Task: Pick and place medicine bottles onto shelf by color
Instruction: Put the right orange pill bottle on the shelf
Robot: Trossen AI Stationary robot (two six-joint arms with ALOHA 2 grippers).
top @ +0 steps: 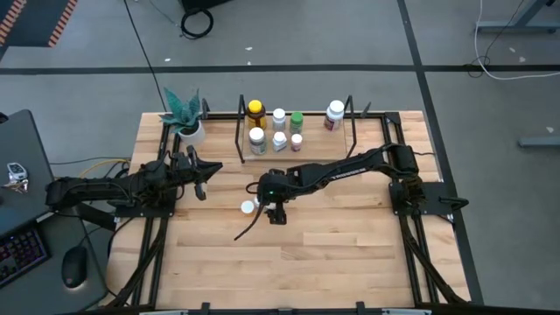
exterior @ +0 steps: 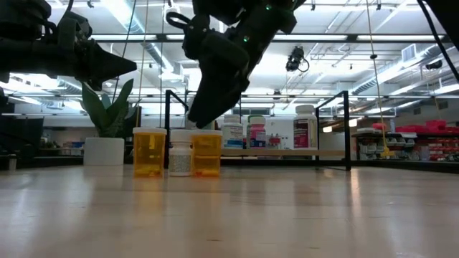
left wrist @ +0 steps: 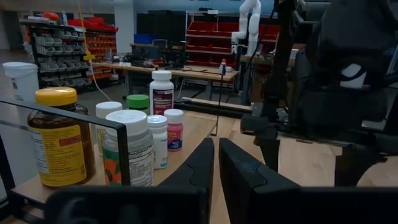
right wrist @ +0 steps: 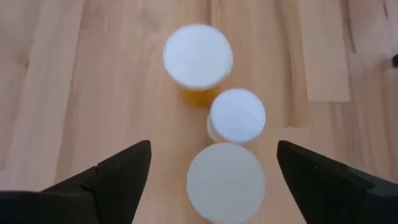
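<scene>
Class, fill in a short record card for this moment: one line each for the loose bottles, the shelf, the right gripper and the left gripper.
Loose bottles: three white-capped bottles clustered upright on the table, two orange, one small white
Shelf: shelf at the table's far edge, several bottles already on it
Right gripper: right gripper open, above the cluster, fingers either side of one cap
Left gripper: left gripper shut, empty, waiting near the shelf

Light wood table (top: pixel 332 245); translucent orange plastic bottles (exterior: pixel 149 152).
</scene>
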